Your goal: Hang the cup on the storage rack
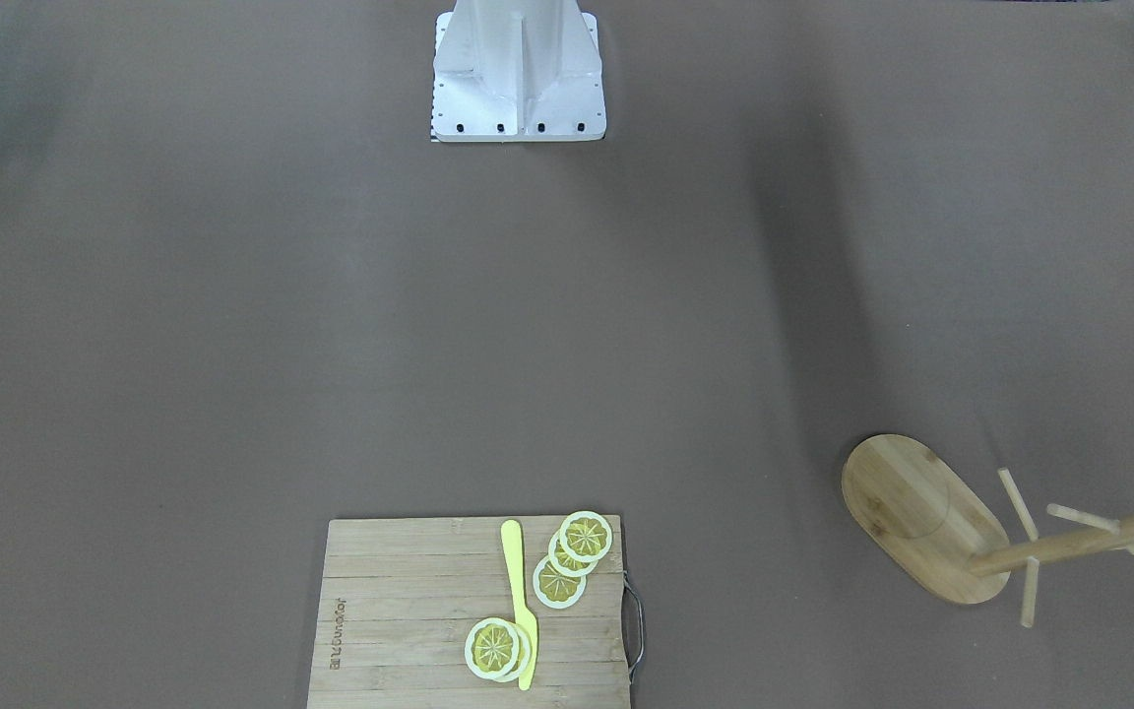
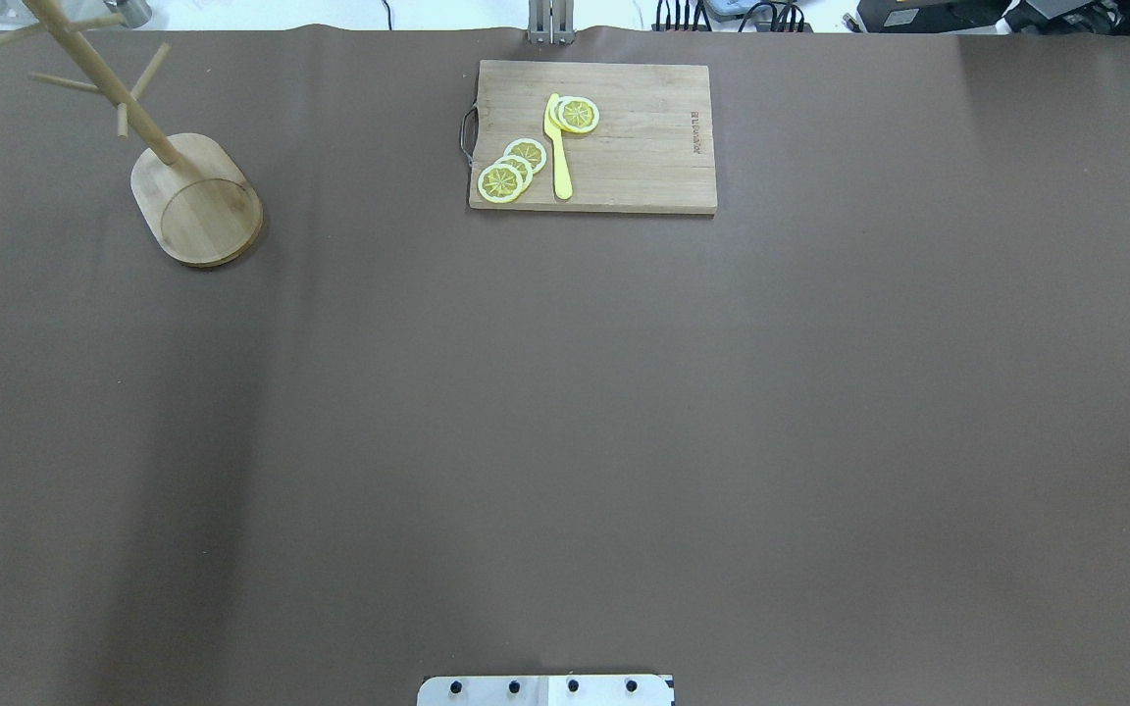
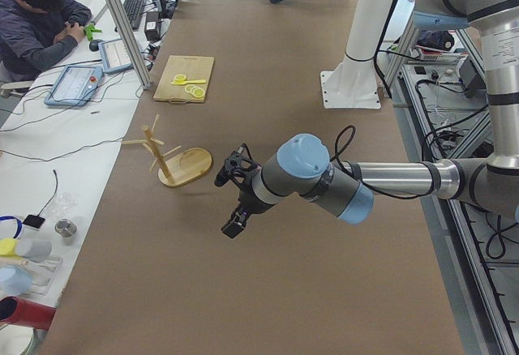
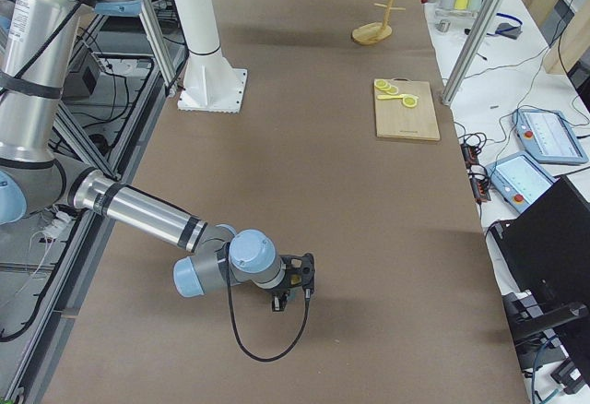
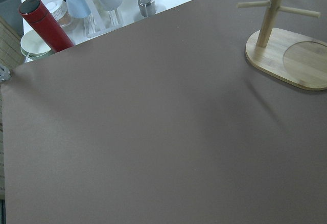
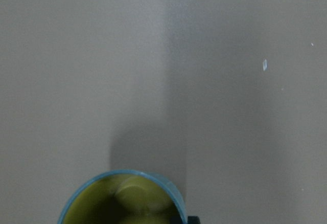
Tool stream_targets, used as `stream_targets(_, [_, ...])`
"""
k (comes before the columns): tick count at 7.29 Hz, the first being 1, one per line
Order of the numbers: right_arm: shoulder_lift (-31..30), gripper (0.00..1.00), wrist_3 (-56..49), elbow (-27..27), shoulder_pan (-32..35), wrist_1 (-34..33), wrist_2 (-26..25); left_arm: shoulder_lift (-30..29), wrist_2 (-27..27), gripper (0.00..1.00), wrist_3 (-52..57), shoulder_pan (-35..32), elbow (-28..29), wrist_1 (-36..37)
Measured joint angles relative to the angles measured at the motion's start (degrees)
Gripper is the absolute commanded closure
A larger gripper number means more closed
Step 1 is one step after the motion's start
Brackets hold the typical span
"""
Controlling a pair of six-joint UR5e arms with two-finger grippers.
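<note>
Though matte brown, tabletop (image 2: 565, 412) w/ storage rack (image 2: 200, 208), white desk (image 3: 97, 132) alongside

Silver-grey arms (image 3: 393, 178), pale-blue joint caps (image 3: 304, 154), black cables (image 4: 263, 360), white bolted pedestal (image 1: 518, 74).

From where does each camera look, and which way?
Front-facing: opposite robot, steeply down; base only.
Overhead: behind robot, facing forward; base only.
Exterior left: table's left end; left gripper near.
Exterior right: table's right end; right gripper near.
Left wrist: toward storage rack; no body.
Right wrist: into cup; no clear body.
First two share cutting board.
</note>
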Motion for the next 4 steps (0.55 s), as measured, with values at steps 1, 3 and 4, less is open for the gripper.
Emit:
stream_targets(1, [0.1,1.00,4.8,2.4,0.0,-0.2,0.7,0.0,0.0,0.01,-0.1,0.0,0.1,0.0])
stream_targets(3, [0.3,1.00,15.1,7.5,-0.1,-0.3,1.6,0.0,0.0,0.01,-0.2,0.0,0.4,0.0])
stream_targets(4, [0.5,1.00,20.1,9.9,-0.6,-0.3,2.3,0.0,-0.1,0.01,-0.2,0.0,0.7,0.0])
